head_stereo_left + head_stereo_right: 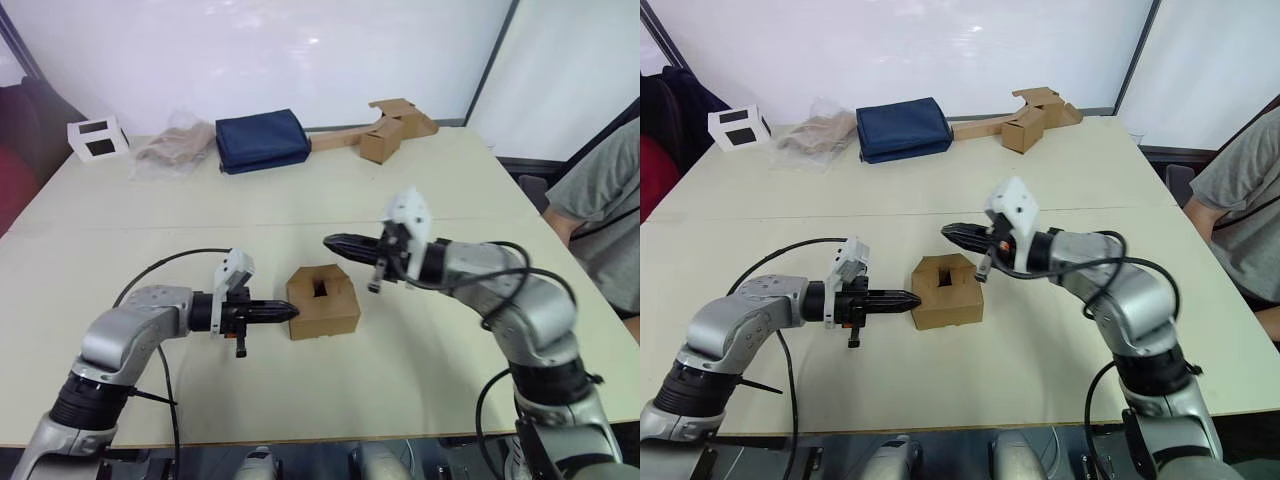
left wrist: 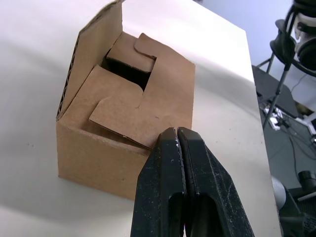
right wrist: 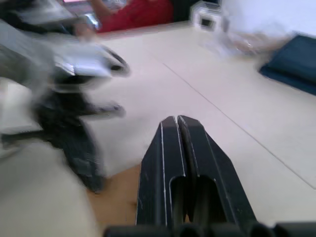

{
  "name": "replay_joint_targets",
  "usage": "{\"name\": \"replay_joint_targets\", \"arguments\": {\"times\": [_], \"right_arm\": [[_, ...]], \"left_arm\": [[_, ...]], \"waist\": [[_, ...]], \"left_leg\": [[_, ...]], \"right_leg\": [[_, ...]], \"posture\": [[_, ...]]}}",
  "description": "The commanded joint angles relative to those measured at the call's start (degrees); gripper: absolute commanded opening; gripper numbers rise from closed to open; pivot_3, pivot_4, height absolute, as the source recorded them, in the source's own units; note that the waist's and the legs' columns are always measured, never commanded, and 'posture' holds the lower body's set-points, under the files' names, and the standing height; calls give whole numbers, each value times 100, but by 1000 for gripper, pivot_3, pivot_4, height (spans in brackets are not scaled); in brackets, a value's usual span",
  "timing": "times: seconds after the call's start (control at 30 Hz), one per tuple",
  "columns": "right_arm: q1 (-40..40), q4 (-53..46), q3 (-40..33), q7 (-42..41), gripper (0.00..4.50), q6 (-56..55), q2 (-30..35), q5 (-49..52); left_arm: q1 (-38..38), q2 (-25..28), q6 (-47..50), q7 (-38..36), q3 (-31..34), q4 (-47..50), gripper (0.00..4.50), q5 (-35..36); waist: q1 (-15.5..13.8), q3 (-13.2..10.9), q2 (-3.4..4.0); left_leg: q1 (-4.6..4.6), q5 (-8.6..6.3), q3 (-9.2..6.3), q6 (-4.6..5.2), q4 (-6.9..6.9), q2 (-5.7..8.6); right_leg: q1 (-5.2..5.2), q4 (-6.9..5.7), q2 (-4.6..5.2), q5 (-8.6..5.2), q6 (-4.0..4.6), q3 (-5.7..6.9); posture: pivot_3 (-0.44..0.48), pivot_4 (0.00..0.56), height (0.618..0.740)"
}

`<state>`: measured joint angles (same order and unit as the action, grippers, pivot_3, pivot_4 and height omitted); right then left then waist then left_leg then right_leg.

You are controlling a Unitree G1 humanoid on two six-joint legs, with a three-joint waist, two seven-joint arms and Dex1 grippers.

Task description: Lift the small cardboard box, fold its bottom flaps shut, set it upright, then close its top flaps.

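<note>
- Left wrist view: my left gripper [image 2: 177, 132], fingers pressed together, is touching the small cardboard box [image 1: 323, 301] sitting on the worktop [image 1: 300, 215], its top flaps [image 2: 143, 94] partly folded.
- My right gripper [image 1: 330, 241], also closed and empty, is hovering above it.

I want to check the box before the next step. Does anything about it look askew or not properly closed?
Yes. The small plain brown cardboard box stands on the pale table, but its top flaps are only partly folded: one stands up at the edge and a dark gap stays in the middle. The left gripper, shut, is at its side.
</note>
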<state>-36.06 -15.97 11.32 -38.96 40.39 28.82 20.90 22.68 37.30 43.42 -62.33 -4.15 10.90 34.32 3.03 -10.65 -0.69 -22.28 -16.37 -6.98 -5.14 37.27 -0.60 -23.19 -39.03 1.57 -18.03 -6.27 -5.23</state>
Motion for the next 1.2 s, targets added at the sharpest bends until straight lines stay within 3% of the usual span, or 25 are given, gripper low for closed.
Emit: {"name": "replay_joint_targets", "arguments": {"times": [0.03, 0.3, 0.7, 0.97, 1.2], "right_arm": [[60, 363, 348, 6, 0, -345, 17, -494], [397, -262, 303, -484, 0, -74, 250, -238], [601, -428, 405, -496, 0, -20, 216, -351], [579, -442, 386, -456, 0, -15, 148, -388], [612, -590, 285, -392, 0, -1, 127, -354]], "left_arm": [[4, -17, -28, 52, -70, 5, 22, -53], [-119, 2, 36, 183, 47, 102, 22, 20], [202, -258, 404, 501, 547, 16, 22, 571], [514, -506, -426, 705, -36, -604, 22, -331], [682, -720, -725, 631, -129, -1067, 22, -529]], "waist": [[-29, 0, 0], [-47, 0, 0], [-45, 0, 0], [-48, 0, 0], [-49, 0, 0]], "left_leg": [[-3, 0, 0, 0, -1, 0], [-4, 0, 0, 0, 0, 0], [-3, 0, 0, 0, 0, 0], [-3, 0, 0, 0, 0, 0], [-3, 0, 0, 0, 0, 0]], "right_leg": [[-2, 3, 0, 0, 0, 0], [-3, 1, 1, 0, 0, -1], [-3, 2, 1, 0, 0, -1], [-3, 2, 0, 0, 0, 0], [-3, 2, 0, 0, 0, 0]], "posture": [[0, 150, 740], [0, 150, 740], [0, 150, 740], [0, 150, 740], [0, 150, 740]]}}
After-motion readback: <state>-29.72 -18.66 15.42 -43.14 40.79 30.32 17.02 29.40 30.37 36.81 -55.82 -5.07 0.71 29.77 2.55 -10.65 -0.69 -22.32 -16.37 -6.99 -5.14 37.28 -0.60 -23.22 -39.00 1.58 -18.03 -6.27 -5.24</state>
